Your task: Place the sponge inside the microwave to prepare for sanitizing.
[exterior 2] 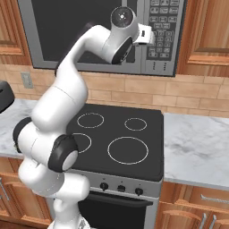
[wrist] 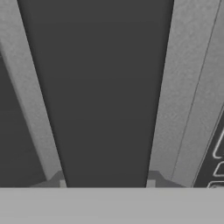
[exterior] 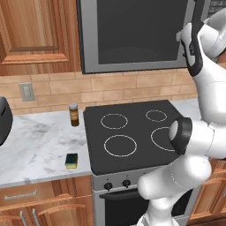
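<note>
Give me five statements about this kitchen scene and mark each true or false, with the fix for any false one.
1. The sponge lies on the marble counter, left of the stovetop. True.
2. The microwave door stands wide open. False: in both base views it looks closed, dark glass facing out.
3. The hand is up at the microwave, near its keypad. True.
4. The hand holds the sponge. False: the sponge lies on the counter, far below the hand.
5. The brown jar stands on the stovetop. False: it stands on the counter, just left of the stovetop, near the wall.
</note>
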Available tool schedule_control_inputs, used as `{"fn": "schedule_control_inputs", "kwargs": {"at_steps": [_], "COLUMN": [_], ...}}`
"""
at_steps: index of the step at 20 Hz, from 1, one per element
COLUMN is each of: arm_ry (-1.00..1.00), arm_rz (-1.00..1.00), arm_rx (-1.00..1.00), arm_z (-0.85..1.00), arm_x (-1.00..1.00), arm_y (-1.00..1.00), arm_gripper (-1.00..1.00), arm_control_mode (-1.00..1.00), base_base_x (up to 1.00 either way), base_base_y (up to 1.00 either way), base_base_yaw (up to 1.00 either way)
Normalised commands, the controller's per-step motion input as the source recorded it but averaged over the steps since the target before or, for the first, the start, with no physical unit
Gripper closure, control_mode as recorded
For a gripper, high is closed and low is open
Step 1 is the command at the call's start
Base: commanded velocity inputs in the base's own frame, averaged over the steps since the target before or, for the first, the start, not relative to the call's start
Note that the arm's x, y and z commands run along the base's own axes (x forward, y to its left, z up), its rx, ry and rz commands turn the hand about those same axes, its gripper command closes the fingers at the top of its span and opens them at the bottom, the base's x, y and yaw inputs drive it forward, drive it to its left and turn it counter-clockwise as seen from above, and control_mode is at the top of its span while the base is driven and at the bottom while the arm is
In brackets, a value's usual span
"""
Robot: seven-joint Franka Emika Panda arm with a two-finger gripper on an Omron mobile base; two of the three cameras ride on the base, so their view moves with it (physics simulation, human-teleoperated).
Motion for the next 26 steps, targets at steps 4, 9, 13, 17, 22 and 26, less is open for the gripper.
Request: {"fn": "schedule_control_inputs", "kwargs": {"at_steps": [4,9,13,17,22,26], "arm_ry": [0.00,0.00,0.00,0.00,0.00,0.00], "arm_rz": [-0.12,-0.20,-0.27,-0.33,-0.37,-0.32], "arm_rx": [0.00,0.00,0.00,0.00,0.03,0.00], "arm_z": [-0.04,-0.01,0.00,0.01,0.08,0.01], "arm_x": [-0.52,-0.64,-0.72,-0.78,-0.92,-1.00], "arm_y": [0.03,0.11,0.06,0.04,0.03,0.15], "arm_gripper": [1.00,1.00,1.00,1.00,1.00,1.00], "arm_control_mode": [-1.00,-1.00,-1.00,-1.00,-1.00,-1.00], "base_base_x": [0.00,0.00,0.00,0.00,0.00,0.00], "base_base_y": [0.00,0.00,0.00,0.00,0.00,0.00], "base_base_yaw": [0.00,0.00,0.00,0.00,0.00,0.00]}}
